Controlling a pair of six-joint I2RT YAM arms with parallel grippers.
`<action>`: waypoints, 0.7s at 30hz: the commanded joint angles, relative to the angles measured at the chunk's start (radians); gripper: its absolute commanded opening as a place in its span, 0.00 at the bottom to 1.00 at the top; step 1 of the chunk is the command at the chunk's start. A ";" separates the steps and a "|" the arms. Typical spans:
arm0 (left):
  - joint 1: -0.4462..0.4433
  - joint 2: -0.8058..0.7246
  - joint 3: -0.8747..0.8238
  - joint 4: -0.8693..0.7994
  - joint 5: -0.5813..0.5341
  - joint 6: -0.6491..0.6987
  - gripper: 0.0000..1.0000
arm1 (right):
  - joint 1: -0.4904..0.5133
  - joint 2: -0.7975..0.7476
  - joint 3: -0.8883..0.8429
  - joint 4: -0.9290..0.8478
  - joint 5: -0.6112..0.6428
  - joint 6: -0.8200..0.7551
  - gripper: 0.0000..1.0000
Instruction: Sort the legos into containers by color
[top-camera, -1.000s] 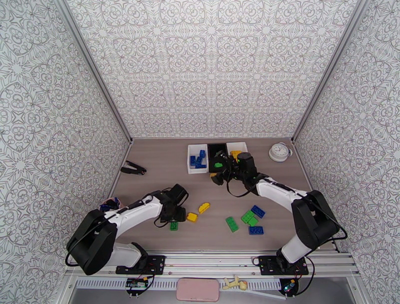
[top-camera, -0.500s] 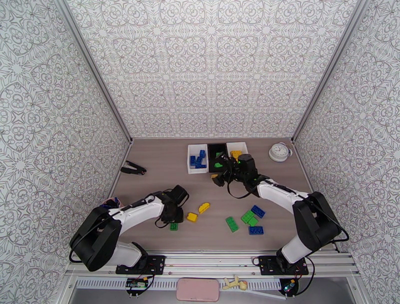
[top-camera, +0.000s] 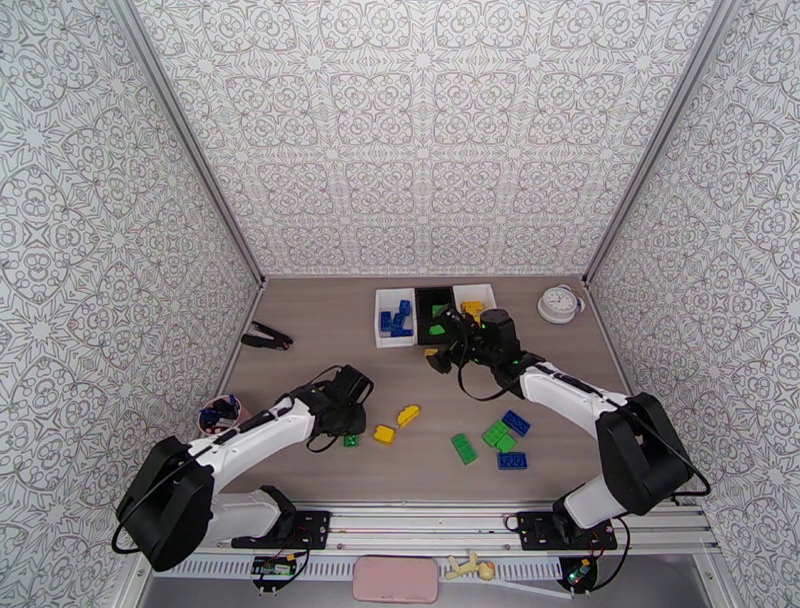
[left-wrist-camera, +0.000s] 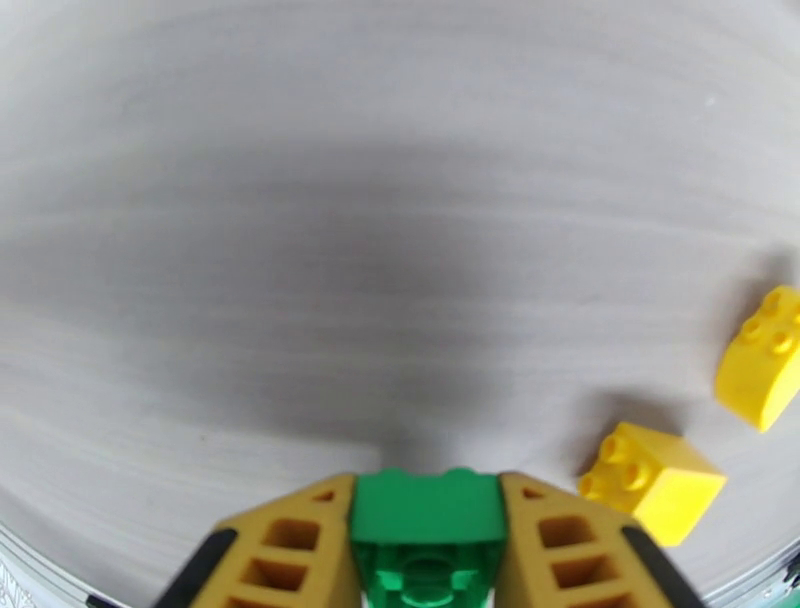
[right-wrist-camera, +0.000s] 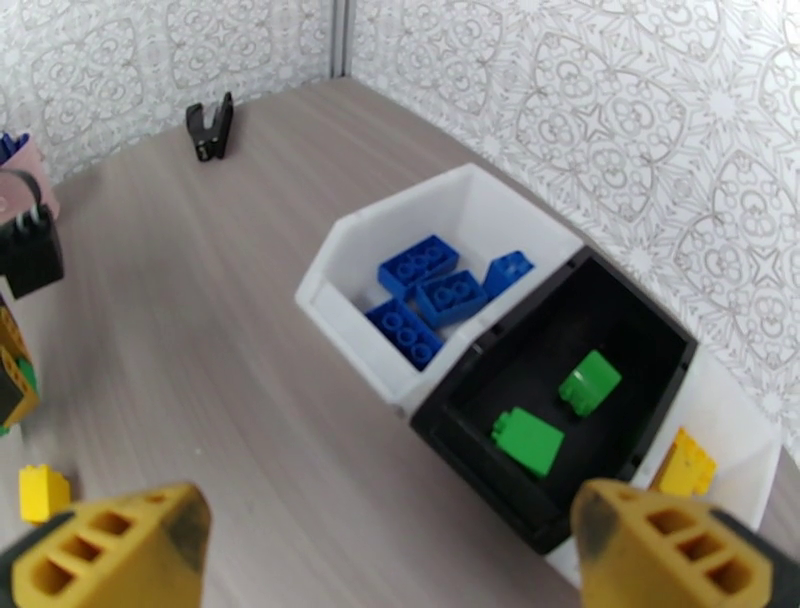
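Left gripper (left-wrist-camera: 428, 492) pinching a green lego (left-wrist-camera: 428, 515), right gripper (right-wrist-camera: 390, 520) spread wide open near the bins

In the left wrist view we see that brick squeezed between both fingers at bottom centre, with two yellow legos (left-wrist-camera: 650, 480) on the table (left-wrist-camera: 300, 250) at lower right. On the right wrist camera the containers sit side by side centre-right: a white bin (right-wrist-camera: 470, 210) with blue legos (right-wrist-camera: 440, 295), a black bin (right-wrist-camera: 620, 320) with two green bricks (right-wrist-camera: 528, 440), and a second white bin (right-wrist-camera: 745, 440) holding a yellow brick (right-wrist-camera: 685, 462). In the top view we spot loose green pieces (top-camera: 463, 447) and loose blue pieces (top-camera: 512, 460) lower centre-right.
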 joint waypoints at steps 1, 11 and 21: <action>0.015 -0.036 0.034 0.199 -0.039 0.054 0.29 | 0.004 -0.045 -0.019 0.009 0.017 0.012 1.00; 0.069 0.137 0.185 0.703 0.040 0.239 0.29 | -0.001 -0.141 -0.070 0.001 0.070 0.012 1.00; 0.099 0.463 0.469 0.899 0.122 0.361 0.29 | -0.029 -0.232 -0.140 0.013 0.155 0.081 1.00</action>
